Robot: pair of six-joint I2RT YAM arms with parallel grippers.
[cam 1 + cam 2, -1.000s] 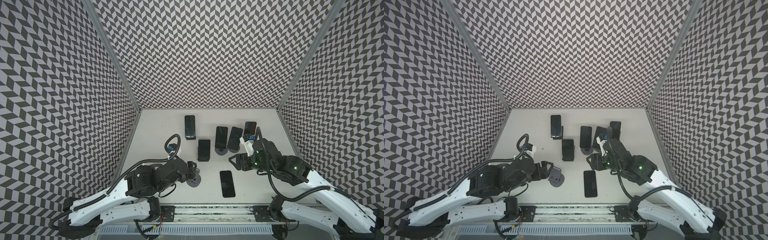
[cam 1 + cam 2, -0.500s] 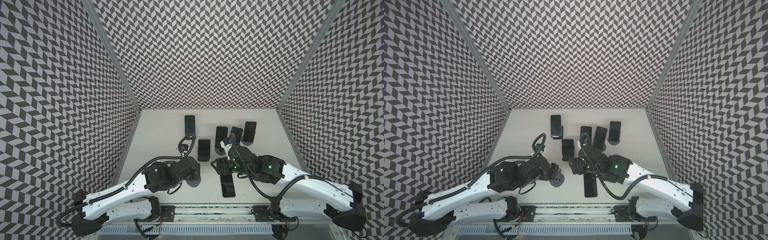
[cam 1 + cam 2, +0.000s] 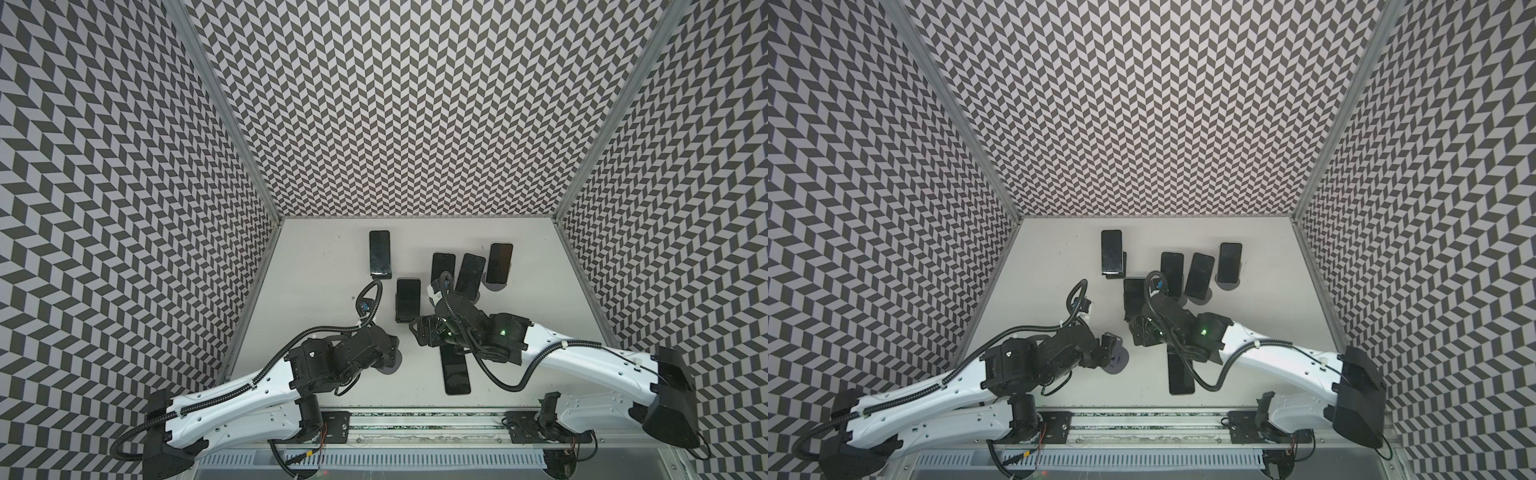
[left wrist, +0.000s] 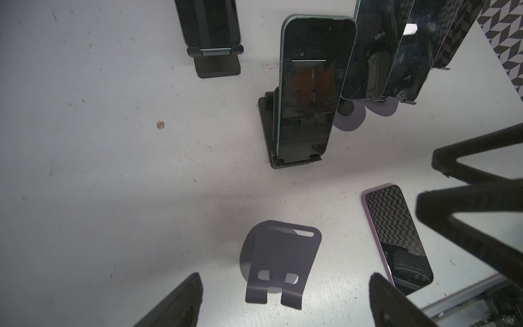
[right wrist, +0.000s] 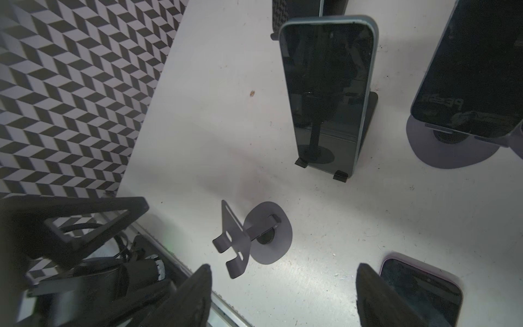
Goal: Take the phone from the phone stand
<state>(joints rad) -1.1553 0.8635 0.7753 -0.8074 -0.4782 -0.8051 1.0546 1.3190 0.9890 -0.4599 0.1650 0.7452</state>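
- The purple phone (image 3: 457, 374) lies flat on the table (image 3: 332, 291), near the front edge
- Beside it the grey stand (image 4: 280, 254) is empty, so the removal looks done
- The left gripper (image 4: 285, 283) and the right gripper (image 5: 284, 271) both have jaws apart and hold nothing
- Further back, other phones (image 3: 408, 299) sit propped up

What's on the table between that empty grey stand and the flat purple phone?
Nothing: the left wrist view shows only bare table between the empty stand and the purple phone.

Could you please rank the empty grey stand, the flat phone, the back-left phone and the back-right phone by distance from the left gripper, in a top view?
1. empty grey stand, just ahead of the left gripper.
2. flat phone, to the right.
3. back-left phone, farther back.
4. back-right phone, far rear right.
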